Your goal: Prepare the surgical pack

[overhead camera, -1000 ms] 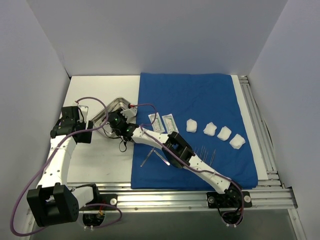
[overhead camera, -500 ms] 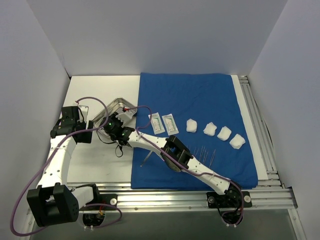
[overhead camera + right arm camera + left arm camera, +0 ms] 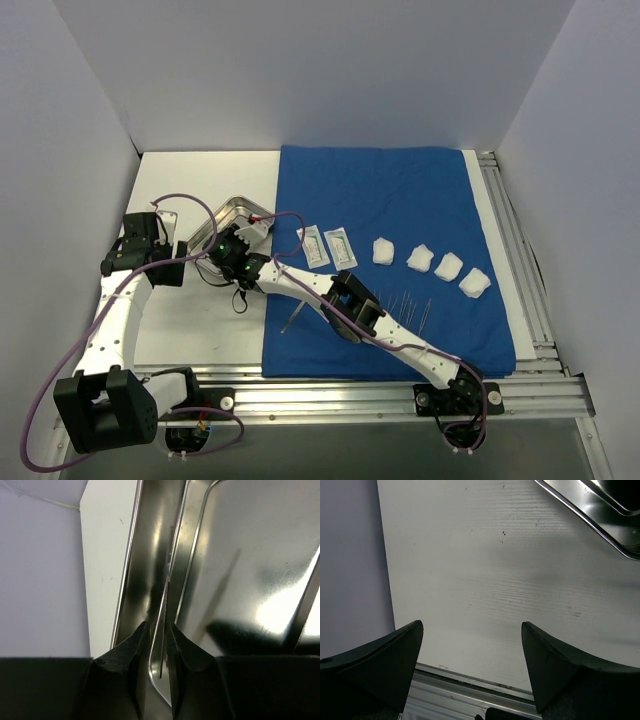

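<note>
While the overhead view lays out the whole bench (image 3: pixel 200 320), it hides the tips of both claws under their own wrists, and only the wrist cameras show them. From above, the blue drape (image 3: pixel 400 200) lies flat over the right part of the bench. It carries two white sachets (image 3: pixel 341 246) side by side, four white gauze wads (image 3: pixel 420 260) in a row to their right, and a fan of thin metal instruments (image 3: pixel 408 306) nearer the arms. The steel tray (image 3: pixel 222 213) sits off the drape, just beside its left edge, on bare bench, and the right arm (image 3: pixel 400 340) reaches across the drape to it. That arm's wrist camera shows the right claw (image 3: pixel 157 626) narrow and low over the tray's inner wall, with one thin instrument (image 3: pixel 164 610) running between the fingers (image 3: pixel 130 655); whether the pads press it I cannot tell. The left claw (image 3: pixel 471 627), left of the tray, stands wide over bare bench, and its camera catches only a corner of the tray's rim at top right.
</note>
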You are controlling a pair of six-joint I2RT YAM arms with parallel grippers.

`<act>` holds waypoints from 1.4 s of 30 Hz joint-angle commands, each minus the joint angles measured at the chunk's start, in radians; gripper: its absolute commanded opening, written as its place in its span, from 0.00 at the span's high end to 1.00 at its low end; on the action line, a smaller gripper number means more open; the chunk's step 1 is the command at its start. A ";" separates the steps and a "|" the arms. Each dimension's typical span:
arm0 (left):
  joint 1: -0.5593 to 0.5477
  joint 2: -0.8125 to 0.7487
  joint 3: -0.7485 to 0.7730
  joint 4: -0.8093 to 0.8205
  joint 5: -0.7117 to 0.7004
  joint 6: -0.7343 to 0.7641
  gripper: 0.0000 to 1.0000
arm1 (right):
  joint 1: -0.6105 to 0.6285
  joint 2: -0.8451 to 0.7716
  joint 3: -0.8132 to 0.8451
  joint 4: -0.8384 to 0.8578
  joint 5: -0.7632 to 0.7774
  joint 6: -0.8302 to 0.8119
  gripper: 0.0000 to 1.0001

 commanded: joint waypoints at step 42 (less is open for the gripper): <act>0.013 -0.001 0.067 -0.013 0.060 0.024 0.11 | -0.034 -1.155 -1.258 -0.355 -0.445 -1.011 0.58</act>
